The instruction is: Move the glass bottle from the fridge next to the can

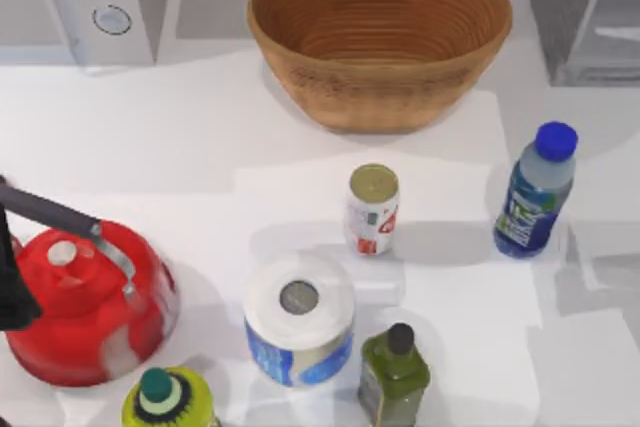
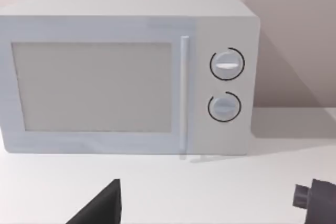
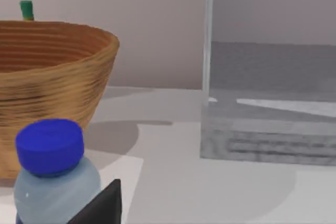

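Observation:
The glass bottle with its blue cap and blue label stands upright on the table, to the right of the can, with a gap between them. In the right wrist view the glass bottle rises close by, its cap beside one dark finger of my right gripper, which is open and holds nothing. The fridge is at the back right corner; its grey inside shows behind a pale door edge. My left arm is parked at the table's left edge, its gripper open, one finger facing the microwave.
A woven basket sits at the back middle, the microwave at the back left. A red kettle, a paper roll, a dark-green bottle and a yellow-green bottle crowd the front.

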`<action>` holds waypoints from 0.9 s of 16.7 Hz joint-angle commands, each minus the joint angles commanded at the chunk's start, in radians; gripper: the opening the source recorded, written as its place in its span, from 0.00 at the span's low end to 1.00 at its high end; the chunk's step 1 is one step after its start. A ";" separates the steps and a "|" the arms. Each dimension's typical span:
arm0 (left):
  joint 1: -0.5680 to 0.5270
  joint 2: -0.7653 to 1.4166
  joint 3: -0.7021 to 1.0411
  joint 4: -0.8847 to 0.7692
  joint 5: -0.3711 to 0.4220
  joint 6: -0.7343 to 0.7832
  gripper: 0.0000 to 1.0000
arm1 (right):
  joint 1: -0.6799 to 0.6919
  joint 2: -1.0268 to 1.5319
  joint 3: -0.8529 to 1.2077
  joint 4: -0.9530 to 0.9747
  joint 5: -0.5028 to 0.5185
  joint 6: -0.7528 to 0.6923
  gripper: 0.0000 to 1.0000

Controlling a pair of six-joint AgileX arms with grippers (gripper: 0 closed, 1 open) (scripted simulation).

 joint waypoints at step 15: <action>0.000 0.000 0.000 0.000 0.000 0.000 1.00 | -0.158 -0.461 0.003 -0.409 -0.060 -0.016 1.00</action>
